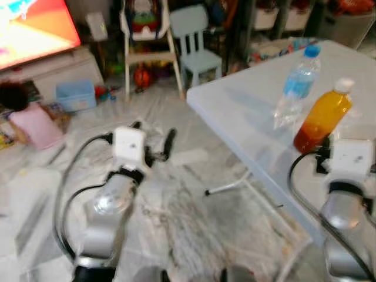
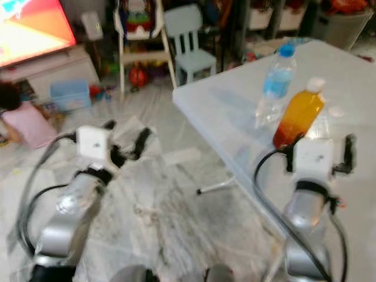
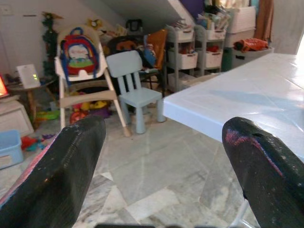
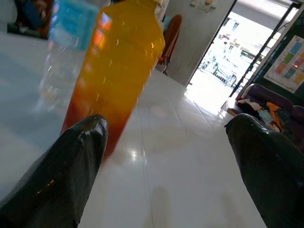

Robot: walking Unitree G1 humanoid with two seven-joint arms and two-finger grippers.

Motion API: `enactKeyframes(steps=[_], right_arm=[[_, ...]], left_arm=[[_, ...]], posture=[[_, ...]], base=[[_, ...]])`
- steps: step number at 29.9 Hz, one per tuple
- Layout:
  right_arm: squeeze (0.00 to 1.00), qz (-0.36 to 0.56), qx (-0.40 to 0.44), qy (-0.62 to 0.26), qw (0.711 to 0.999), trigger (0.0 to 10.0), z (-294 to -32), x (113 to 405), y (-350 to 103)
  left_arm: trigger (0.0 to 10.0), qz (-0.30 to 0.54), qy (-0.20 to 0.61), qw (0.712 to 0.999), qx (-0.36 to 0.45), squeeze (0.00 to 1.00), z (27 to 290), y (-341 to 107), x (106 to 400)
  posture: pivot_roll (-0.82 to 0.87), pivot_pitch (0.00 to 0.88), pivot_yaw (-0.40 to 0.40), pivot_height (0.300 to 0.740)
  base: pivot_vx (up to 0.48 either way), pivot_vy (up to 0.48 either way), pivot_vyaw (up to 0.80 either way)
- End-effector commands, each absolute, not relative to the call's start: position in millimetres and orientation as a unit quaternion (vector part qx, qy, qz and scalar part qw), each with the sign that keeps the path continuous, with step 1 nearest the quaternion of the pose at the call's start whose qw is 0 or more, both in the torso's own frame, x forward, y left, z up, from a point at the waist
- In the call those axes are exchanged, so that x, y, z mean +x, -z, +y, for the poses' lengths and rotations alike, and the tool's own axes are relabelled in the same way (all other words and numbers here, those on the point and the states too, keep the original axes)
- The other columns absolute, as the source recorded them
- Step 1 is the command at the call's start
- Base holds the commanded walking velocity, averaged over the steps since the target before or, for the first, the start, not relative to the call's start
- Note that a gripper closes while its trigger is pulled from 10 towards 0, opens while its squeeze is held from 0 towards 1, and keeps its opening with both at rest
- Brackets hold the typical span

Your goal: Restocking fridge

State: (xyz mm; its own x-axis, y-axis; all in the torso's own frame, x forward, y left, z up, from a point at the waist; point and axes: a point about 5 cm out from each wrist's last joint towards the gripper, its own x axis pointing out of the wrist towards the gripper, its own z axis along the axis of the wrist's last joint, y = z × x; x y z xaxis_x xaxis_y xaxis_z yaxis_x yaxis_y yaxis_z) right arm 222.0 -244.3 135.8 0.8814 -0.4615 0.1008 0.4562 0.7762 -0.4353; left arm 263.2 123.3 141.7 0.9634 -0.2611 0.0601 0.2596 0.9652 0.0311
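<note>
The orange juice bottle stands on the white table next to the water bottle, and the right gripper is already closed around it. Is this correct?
Not quite. The right gripper is open, its fingers spread, and the orange juice bottle stands beyond them, not yet grasped; the right wrist view shows this. The rest holds: it stands on the white table next to the water bottle.

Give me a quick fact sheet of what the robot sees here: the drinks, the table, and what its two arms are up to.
Table: white table, on the robot's right
Drinks: orange juice bottle beside water bottle, both upright on the table
Right tool: open, at the table, close to the juice bottle, holding nothing
Left tool: open, over the marble floor, holding nothing
Background: light blue child's chair; lit screen
</note>
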Motion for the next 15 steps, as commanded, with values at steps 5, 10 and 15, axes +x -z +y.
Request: enactKeyframes(steps=[5, 10, 15], right_arm=[[0.00, -0.031, -0.199, 0.204, 0.958, 10.0, -224.5, 232.4, -151.2], [0.00, -0.081, -0.160, 0.184, 0.966, 10.0, -220.9, 261.2, -177.8], [0.00, -0.087, -0.117, 0.173, 0.974, 10.0, -227.8, 289.5, -192.7]], left_arm=[[10.0, -0.032, 0.183, 0.983, 0.007, 0.00, 105.5, -143.5, 265.8], [10.0, -0.037, 0.201, 0.979, 0.011, 0.00, 101.2, -145.3, 265.3], [10.0, -0.038, 0.196, 0.980, 0.014, 0.00, 104.2, -146.6, 267.9]], posture=[[-0.07, 0.020, 0.065, 0.740], [-0.06, 0.023, 0.074, 0.740], [-0.05, 0.026, 0.076, 0.740]], base=[[0.000, 0.000, 0.00], [0.000, 0.000, 0.00], [0.000, 0.000, 0.00]])
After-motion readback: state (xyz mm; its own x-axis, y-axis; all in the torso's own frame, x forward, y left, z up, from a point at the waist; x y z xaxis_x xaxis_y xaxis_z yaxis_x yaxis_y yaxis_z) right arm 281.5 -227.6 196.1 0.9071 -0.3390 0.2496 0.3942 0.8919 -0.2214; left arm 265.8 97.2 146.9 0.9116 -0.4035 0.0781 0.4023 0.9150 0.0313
